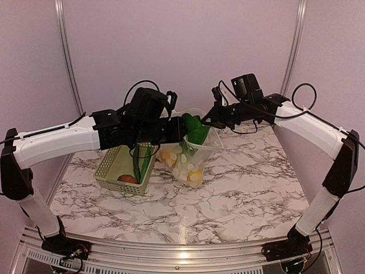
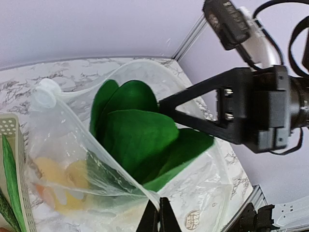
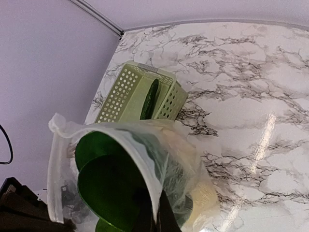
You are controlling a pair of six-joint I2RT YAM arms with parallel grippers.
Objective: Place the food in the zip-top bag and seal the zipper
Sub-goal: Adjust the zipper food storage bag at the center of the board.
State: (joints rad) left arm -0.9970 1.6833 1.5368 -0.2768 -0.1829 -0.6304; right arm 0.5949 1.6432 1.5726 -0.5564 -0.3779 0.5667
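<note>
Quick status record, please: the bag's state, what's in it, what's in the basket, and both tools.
bag: held up between the two tools, mouth open, not sealed
in bag: bok choy, leaves poking out of the mouth; lemon; orange piece
in basket: red round fruit; green pieces
left tool: shut on the bag's mouth edge
right tool: shut on the bag's mouth edge, opposite side
to do: basket items into bag, then seal

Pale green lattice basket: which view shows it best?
Top external: most of the pale green lattice basket shows, interior included. Right wrist shows its perforated walls from outside; left wrist catches only an edge sliver.
</note>
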